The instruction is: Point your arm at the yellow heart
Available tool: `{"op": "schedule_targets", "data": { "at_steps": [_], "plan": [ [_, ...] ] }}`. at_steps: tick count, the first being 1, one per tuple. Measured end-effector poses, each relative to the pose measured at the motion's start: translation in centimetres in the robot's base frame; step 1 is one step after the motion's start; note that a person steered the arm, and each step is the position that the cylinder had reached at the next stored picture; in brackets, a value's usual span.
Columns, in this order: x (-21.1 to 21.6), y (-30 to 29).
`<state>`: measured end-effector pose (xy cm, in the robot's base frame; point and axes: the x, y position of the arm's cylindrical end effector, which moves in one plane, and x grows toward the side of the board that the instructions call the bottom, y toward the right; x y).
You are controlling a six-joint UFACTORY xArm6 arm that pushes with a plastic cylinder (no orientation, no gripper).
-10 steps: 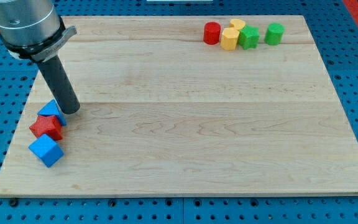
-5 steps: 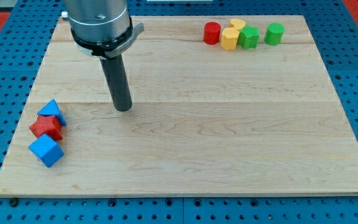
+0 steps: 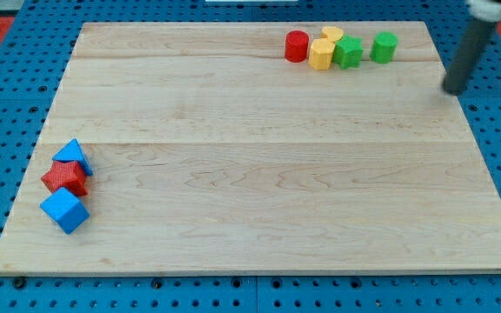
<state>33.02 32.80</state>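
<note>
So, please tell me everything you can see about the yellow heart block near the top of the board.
The yellow heart is a small, matte yellow block, most likely painted wood. It sits in the cluster at the view's top right of the wooden board. Only its rounded upper part shows, so the heart shape is hard to confirm. The yellow block in front hides its lower part, and the green block stands close on the right; actual contact cannot be judged. My tip is far to the right, blurred.

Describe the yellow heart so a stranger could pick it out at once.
Go to the wooden board's top edge, right of centre, where five blocks cluster. The yellow heart sits farthest back, behind the yellow hexagon and green star. It is the paler, partly hidden yellow piece.
</note>
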Motion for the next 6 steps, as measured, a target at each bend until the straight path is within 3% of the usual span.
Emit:
{"op": "schedule_targets", "data": {
  "at_steps": [2,4,5,6],
  "plan": [
    [-1.3,1.7],
    [-9.9,0.6],
    [-11.0,1.6],
    [-13.1,-3.5]
  ]
}}
